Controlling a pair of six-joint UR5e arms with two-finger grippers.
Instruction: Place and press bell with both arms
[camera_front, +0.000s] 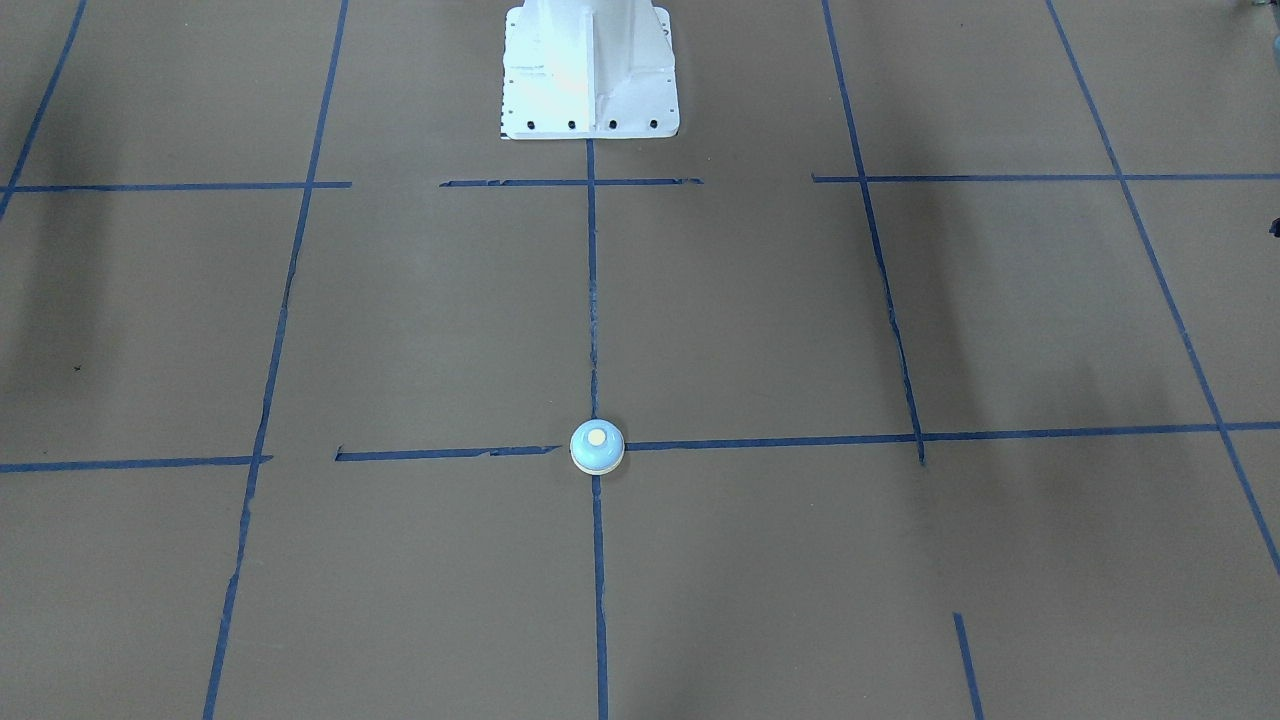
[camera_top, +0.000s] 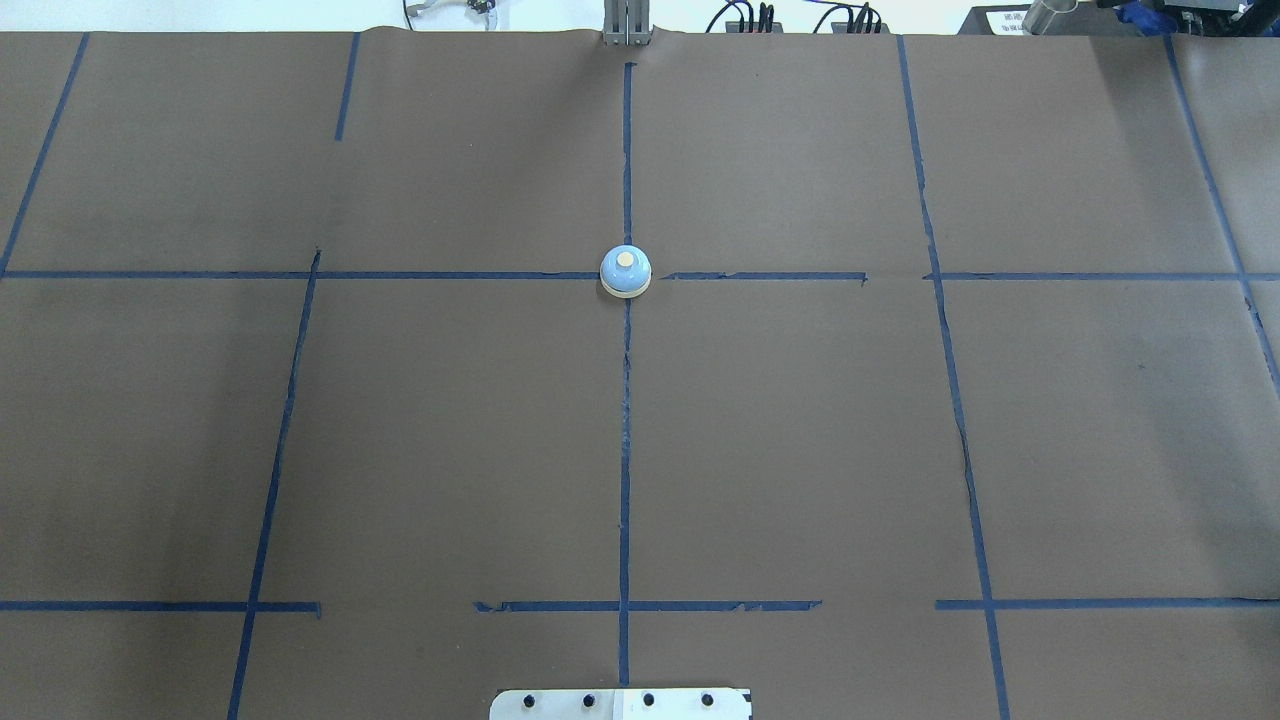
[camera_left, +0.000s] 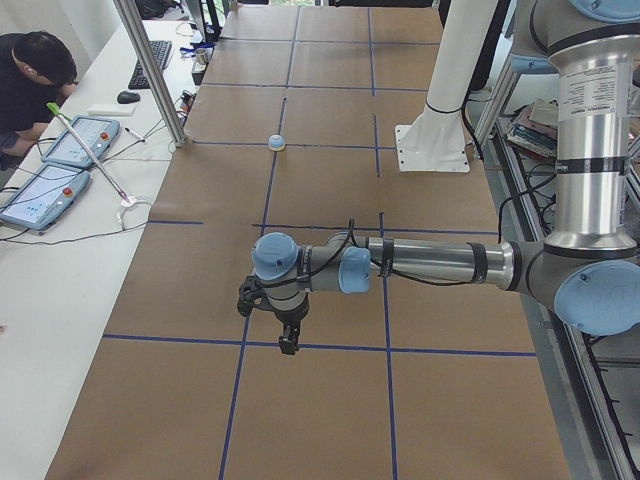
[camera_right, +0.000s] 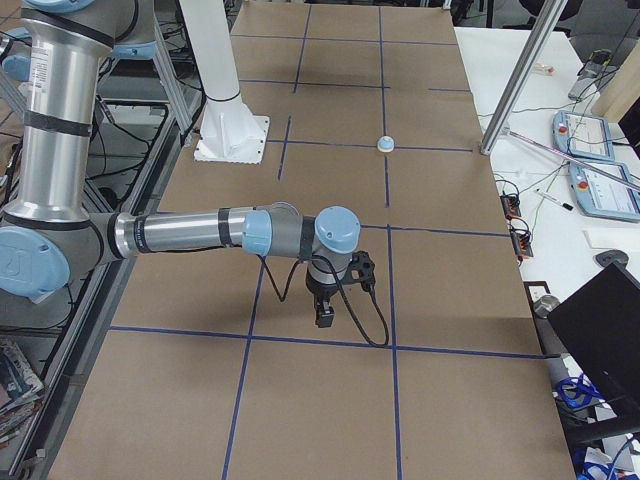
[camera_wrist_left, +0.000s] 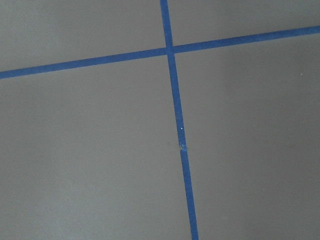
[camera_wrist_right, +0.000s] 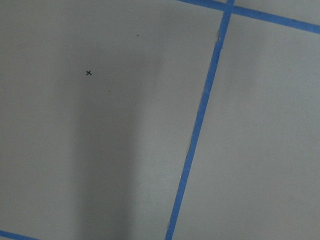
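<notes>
bell (camera_front: 597, 447) sits upright just below centre frame in the front view, on a crossing of blue tape lines (camera_front: 592, 300). it looks small, light and rigid, and its smooth dome may slip, so the cream base ring seems the safer hold. left gripper (camera_left: 288, 340) and right gripper (camera_right: 325, 315) hang well apart from it; i cannot tell how their jaws stand.
</notes>
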